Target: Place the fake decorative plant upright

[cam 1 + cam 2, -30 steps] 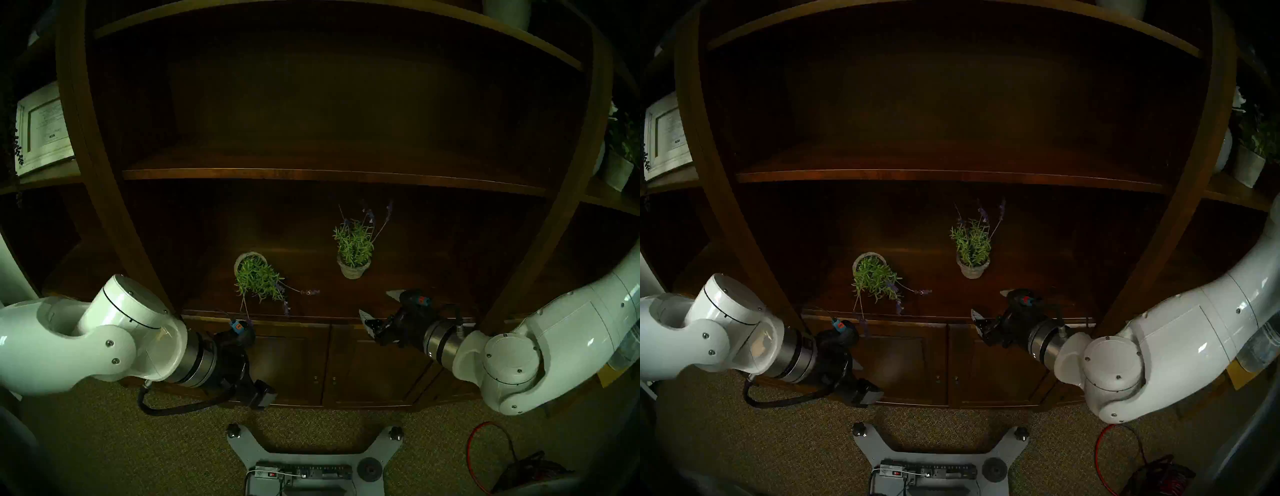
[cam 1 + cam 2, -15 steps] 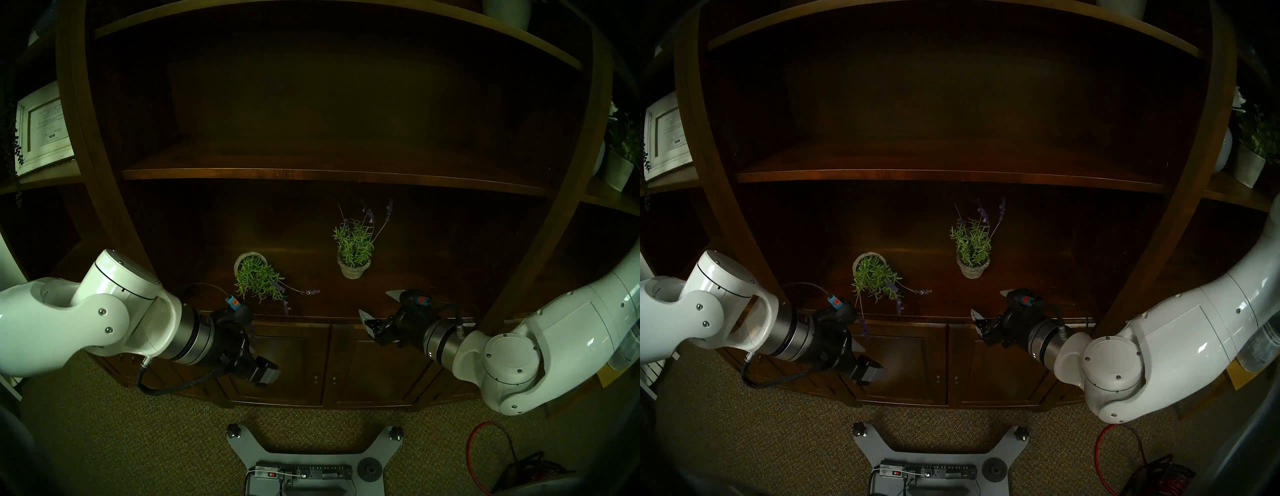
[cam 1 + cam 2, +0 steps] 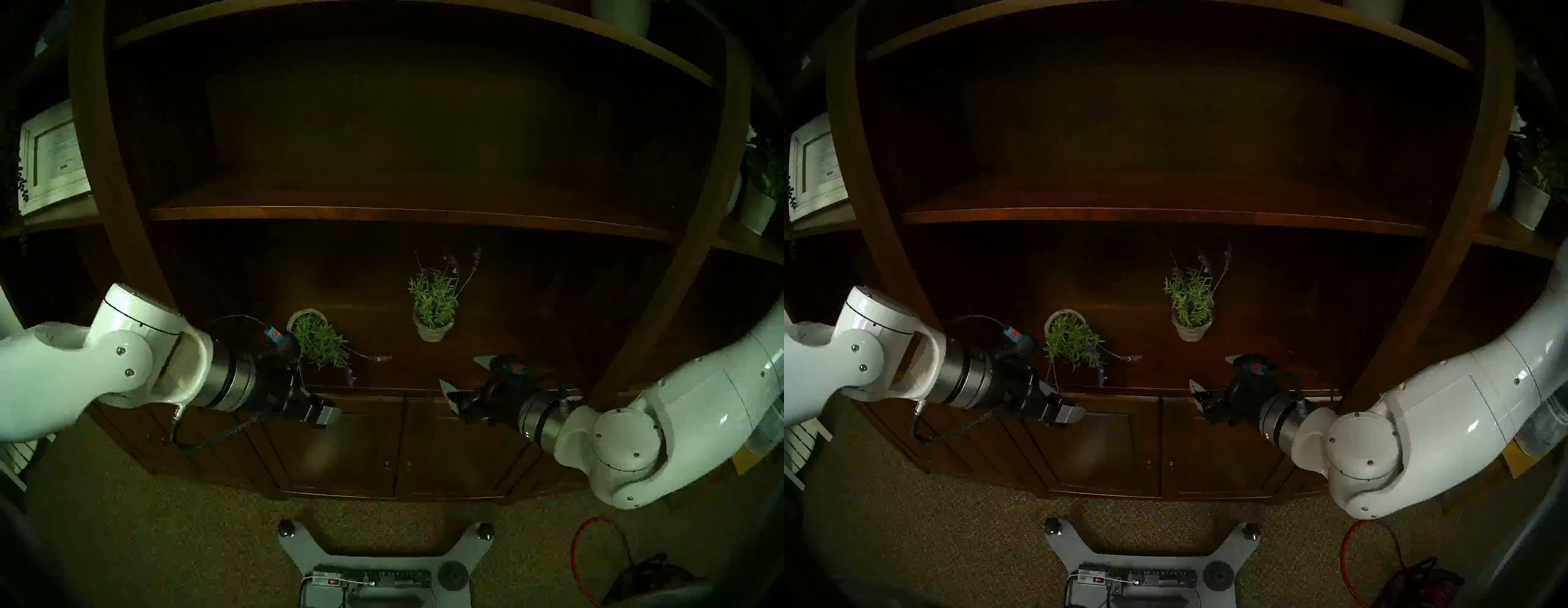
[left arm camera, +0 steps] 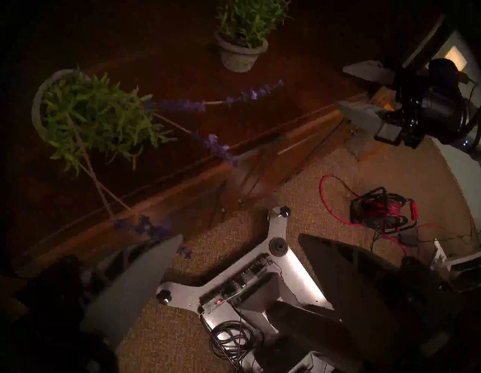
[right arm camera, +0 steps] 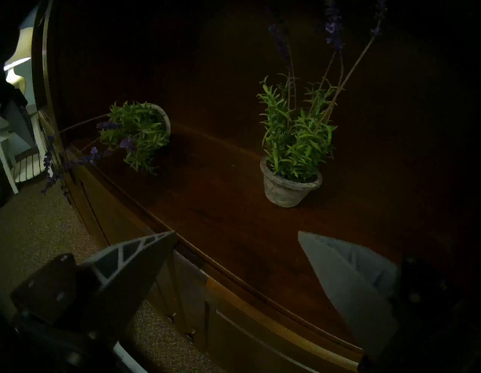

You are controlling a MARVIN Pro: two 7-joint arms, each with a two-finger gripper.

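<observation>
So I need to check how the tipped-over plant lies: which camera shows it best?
The left wrist view: the tipped plant is large there, pot rim facing the camera, purple stems running across the shelf edge. The right wrist view shows it side-on, smaller and dimmer. Both head views show it small, partly behind the left gripper.
</observation>
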